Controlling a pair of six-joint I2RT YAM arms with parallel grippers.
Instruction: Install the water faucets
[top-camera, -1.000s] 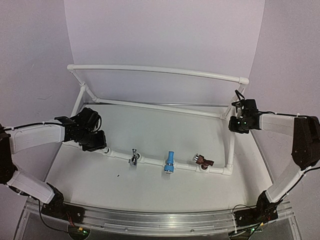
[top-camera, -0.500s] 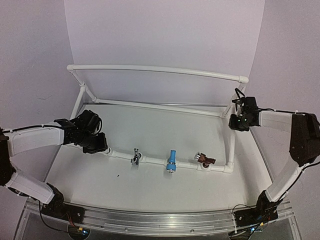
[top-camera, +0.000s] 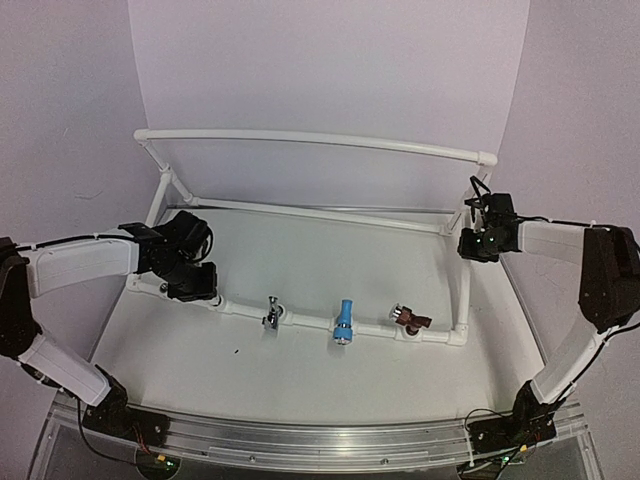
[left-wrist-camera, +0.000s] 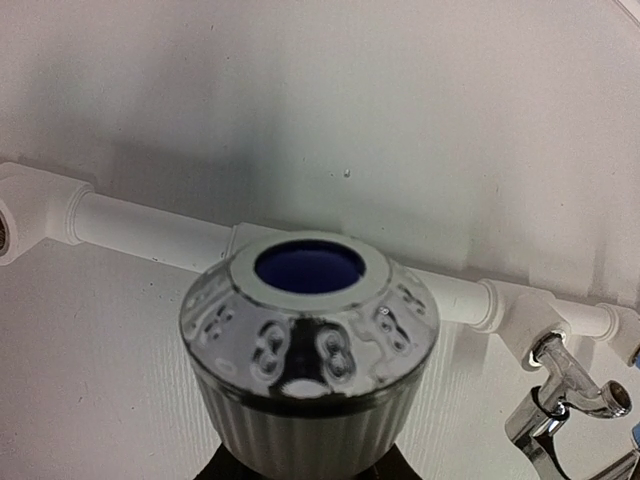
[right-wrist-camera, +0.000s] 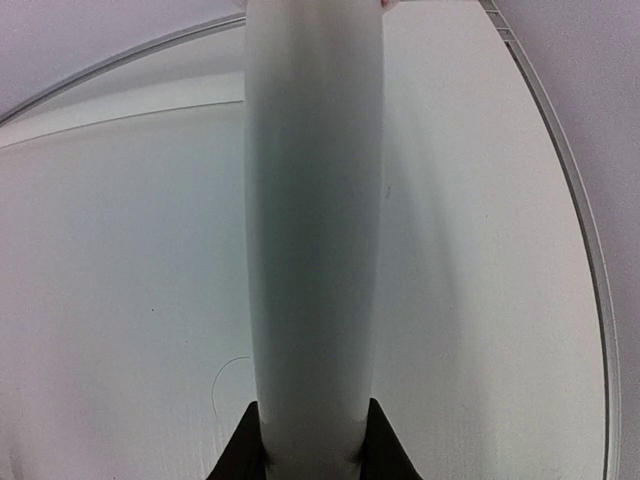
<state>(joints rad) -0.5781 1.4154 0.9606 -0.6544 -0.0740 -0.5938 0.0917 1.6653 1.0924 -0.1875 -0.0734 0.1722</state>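
Left gripper (top-camera: 192, 280) narrow, clamped on white faucet (left-wrist-camera: 310, 350) with a ribbed body and shiny cap with blue centre, held by the left end of the pipe frame (top-camera: 305, 322) front rail. Chrome faucet (top-camera: 270, 313), light blue faucet (top-camera: 343, 321) and reddish-brown faucet (top-camera: 409, 320) sit along that rail. Right gripper (top-camera: 478, 243) nearly closed, gripping the frame's right side pipe. White table (top-camera: 330, 260) underneath.

A white table (top-camera: 300, 370) with a matte top fills the lower half of the overhead view, edged along its near side by a brushed aluminium rail (top-camera: 330, 435). Behind it stands a plain white backdrop panel (top-camera: 330, 70), flanked on both sides by pale lilac-grey walls (top-camera: 60, 100). The light is soft and even, leaving only dim, blurred shadows on table and panel.
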